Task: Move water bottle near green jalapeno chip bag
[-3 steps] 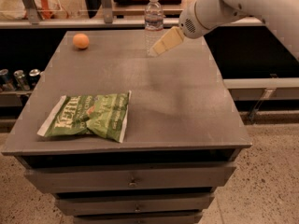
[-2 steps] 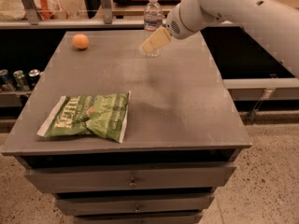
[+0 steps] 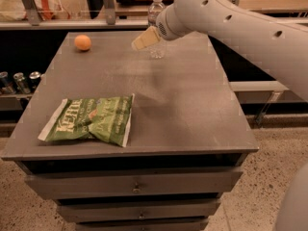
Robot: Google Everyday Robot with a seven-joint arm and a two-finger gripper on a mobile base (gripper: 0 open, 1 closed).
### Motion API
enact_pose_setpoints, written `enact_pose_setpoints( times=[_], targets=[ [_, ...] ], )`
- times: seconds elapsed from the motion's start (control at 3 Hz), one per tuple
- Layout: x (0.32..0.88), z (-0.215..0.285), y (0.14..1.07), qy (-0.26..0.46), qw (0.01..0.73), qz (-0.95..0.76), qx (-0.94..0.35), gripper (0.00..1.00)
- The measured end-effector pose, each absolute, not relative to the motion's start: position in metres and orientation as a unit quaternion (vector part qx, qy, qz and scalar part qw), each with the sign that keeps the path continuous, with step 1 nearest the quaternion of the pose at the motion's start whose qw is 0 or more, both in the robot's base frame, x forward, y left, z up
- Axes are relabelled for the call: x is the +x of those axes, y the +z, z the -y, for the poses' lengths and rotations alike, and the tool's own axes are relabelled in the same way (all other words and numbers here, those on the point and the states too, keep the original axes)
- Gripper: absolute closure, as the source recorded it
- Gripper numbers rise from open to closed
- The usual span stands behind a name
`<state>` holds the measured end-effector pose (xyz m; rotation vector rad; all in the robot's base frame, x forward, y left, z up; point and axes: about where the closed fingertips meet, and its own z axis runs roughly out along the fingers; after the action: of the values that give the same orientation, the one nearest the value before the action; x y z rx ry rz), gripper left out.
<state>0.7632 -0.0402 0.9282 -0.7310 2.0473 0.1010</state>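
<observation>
Right now my gripper (image 3: 145,38) hovers over the far middle of the table (image 3: 192,105); whether it is spread or closed I cannot tell. The water bottle (image 3: 155,11) stands upright at the table's far edge, partly behind my arm. The green jalapeno chip bag (image 3: 89,119) lies flat at the table's near left corner

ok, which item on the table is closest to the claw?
The small clear plastic water bottle, at the far edge just behind the claw; the round orange fruit and flat green chip bag lie farther off.
</observation>
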Motion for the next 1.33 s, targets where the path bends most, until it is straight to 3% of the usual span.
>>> enact_pose_setpoints(
  times=[0.67, 1.33],
  targets=[
    [0.794, 0.03, 0.936, 0.043, 0.499, -0.829, -0.249, 0.0],
    [0.809, 0.031, 0.935, 0.068, 0.513, -0.827, -0.22, 0.41]
  ],
)
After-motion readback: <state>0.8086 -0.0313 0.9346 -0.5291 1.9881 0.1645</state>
